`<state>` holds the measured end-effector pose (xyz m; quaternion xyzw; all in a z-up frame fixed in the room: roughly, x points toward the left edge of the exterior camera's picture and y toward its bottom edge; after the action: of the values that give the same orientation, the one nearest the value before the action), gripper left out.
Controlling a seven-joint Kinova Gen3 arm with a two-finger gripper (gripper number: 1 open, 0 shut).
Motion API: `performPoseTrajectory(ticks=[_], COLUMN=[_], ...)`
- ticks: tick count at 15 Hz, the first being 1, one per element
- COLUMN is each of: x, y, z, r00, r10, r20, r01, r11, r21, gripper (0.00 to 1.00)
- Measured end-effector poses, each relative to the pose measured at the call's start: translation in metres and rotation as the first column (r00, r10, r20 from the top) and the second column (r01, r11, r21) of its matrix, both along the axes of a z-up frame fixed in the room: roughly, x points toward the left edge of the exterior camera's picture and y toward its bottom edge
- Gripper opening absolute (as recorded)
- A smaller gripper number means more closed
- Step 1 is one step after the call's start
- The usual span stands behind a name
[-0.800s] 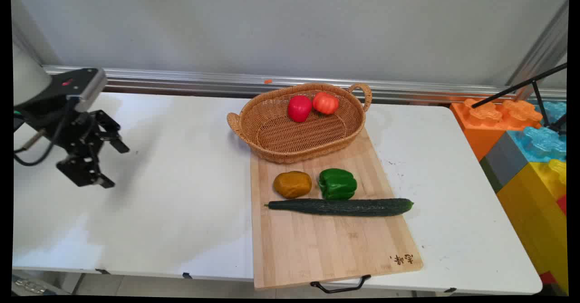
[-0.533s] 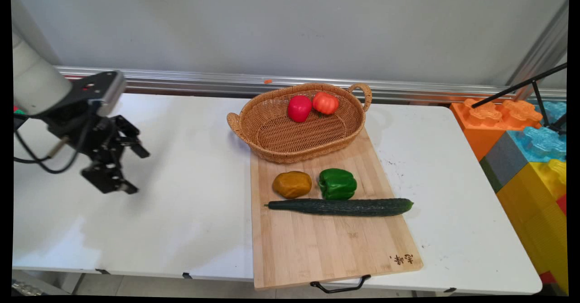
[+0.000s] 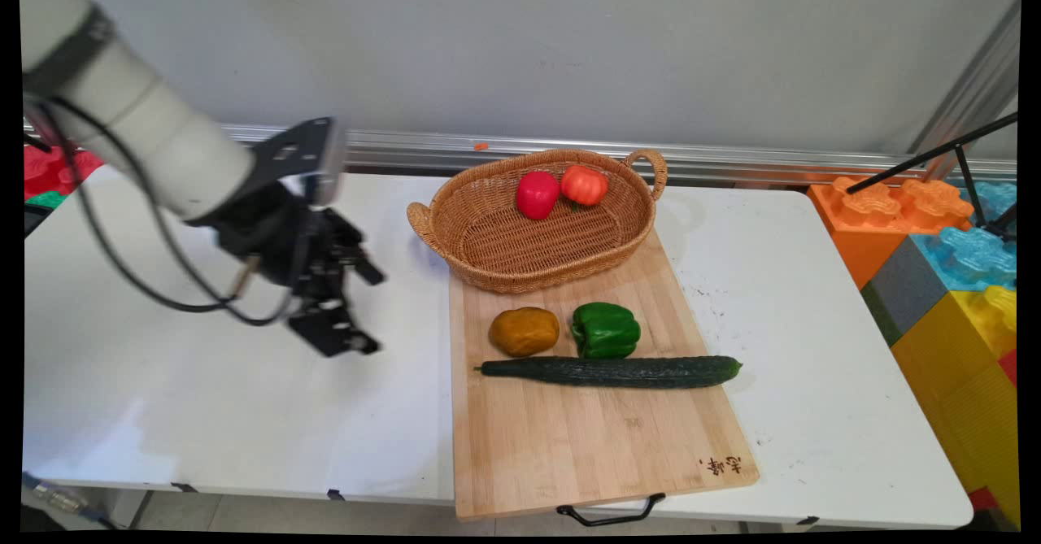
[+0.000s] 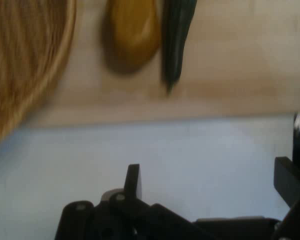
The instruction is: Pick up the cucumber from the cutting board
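Observation:
My gripper (image 3: 370, 308) hangs open and empty above the white table (image 3: 244, 398), just left of the wooden cutting board (image 3: 585, 438). On the board lie a yellow-brown potato (image 3: 524, 331), a green pepper (image 3: 605, 329) and a long cucumber (image 3: 610, 371). The potato is nearer to my gripper than the green pepper. In the hand view my gripper (image 4: 210, 180) is spread wide over bare table, with the board (image 4: 230, 75), potato (image 4: 132, 30) and cucumber tip (image 4: 176, 35) ahead.
A wicker basket (image 3: 480, 239) rests on the board's far end and holds a red pepper (image 3: 537, 194) and a tomato (image 3: 584, 184); its rim (image 4: 20, 65) shows in the hand view. Big coloured blocks (image 3: 943, 267) stand at the table's right edge.
The arm has swung to the right across the table, bringing the open gripper from the far left to just beside the cutting board. Nothing on the board has moved.

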<state>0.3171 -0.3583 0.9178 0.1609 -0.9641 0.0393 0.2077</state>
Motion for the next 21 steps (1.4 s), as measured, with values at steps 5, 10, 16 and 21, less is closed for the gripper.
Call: performPoseTrajectory(ticks=[5,10,16,21], x=[-0.073,-0.123,-0.185,-0.231], y=[-0.012,-0.027,-0.043,-0.055], z=[0.004,-0.011,-0.045,-0.085], r00=[0.997,0.992,0.981,0.972], r10=[-0.035,-0.075,-0.14,-0.191], r20=[-0.069,-0.1,-0.136,-0.138], r01=[0.033,0.069,0.124,0.166], r11=[0.999,0.995,0.985,0.971], r21=[-0.029,-0.065,-0.123,-0.17], gripper=[1.0,1.0,1.0,1.0])
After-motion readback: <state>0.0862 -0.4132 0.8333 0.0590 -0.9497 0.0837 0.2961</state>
